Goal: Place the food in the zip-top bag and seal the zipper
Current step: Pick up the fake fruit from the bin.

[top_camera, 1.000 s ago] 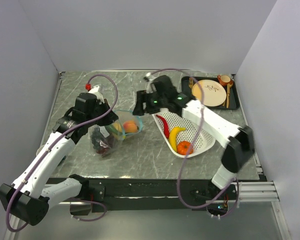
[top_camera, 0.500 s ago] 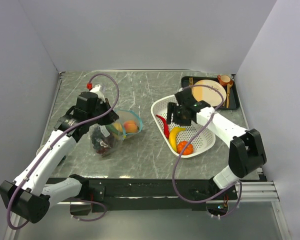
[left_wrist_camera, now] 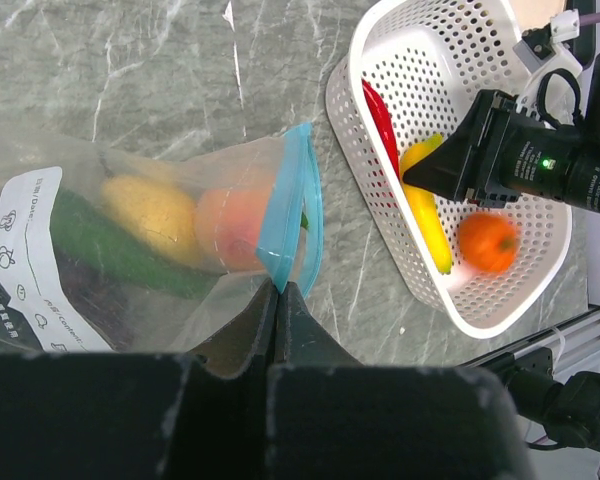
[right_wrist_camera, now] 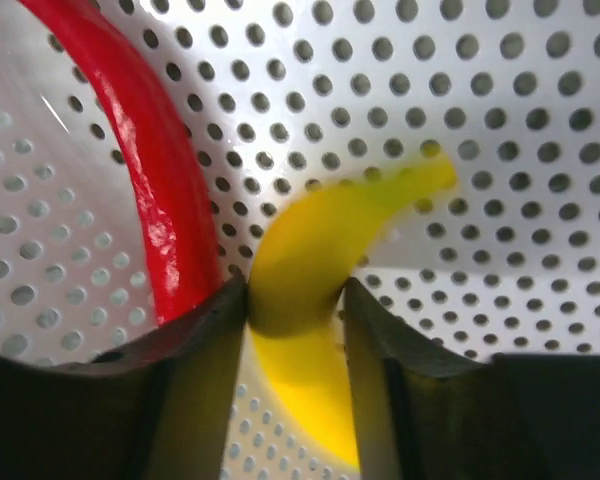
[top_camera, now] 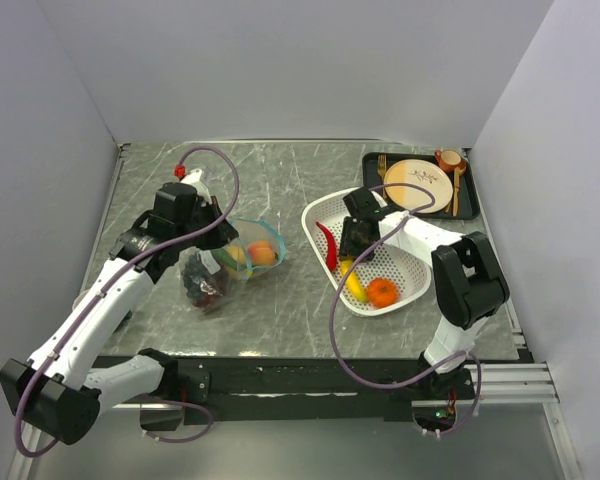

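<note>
The zip-top bag [top_camera: 212,275] lies left of centre with grapes [top_camera: 205,287], a lemon [left_wrist_camera: 155,208], a peach [left_wrist_camera: 230,225] and a green piece [left_wrist_camera: 100,250] inside. My left gripper [left_wrist_camera: 280,288] is shut on the teal zipper [left_wrist_camera: 288,205] and holds the mouth up; it also shows in the top view [top_camera: 220,250]. My right gripper [right_wrist_camera: 295,300] is down in the white basket [top_camera: 412,262], shut on the yellow banana [right_wrist_camera: 310,250]. The red chili [right_wrist_camera: 160,190] lies against its left finger. The orange tomato [top_camera: 382,292] sits in the basket's near end.
A dark tray [top_camera: 470,200] at the back right holds a beige plate [top_camera: 417,185], an orange cup [top_camera: 448,158] and cutlery. Grey walls enclose the table on the left, back and right.
My right arm has swung from beside the bag's mouth to the basket and dropped onto the banana. The left arm and the bag have stayed put.
</note>
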Robot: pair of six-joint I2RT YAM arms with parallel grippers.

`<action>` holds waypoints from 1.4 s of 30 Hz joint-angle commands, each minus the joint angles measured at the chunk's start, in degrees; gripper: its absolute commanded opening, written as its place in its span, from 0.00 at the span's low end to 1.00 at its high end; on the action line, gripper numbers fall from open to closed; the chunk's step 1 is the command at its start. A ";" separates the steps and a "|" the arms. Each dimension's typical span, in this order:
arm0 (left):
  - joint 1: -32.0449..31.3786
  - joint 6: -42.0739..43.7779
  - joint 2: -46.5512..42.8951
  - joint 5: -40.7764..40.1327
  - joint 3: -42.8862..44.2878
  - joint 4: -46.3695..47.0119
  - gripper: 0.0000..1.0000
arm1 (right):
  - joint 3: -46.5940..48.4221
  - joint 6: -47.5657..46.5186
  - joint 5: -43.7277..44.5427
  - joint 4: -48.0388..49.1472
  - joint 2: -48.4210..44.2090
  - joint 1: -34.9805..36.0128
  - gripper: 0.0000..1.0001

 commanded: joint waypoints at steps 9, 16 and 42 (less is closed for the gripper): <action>-0.18 1.61 1.46 0.35 2.97 1.36 0.01 | -0.46 -0.35 0.08 3.14 1.29 -1.66 0.38; -0.18 1.61 1.28 0.09 2.89 1.28 0.01 | -1.69 -1.13 0.43 5.34 -4.24 -1.66 0.11; -0.18 0.38 -0.30 1.67 1.13 2.86 0.01 | -5.56 18.55 -6.77 52.42 -16.83 14.51 0.10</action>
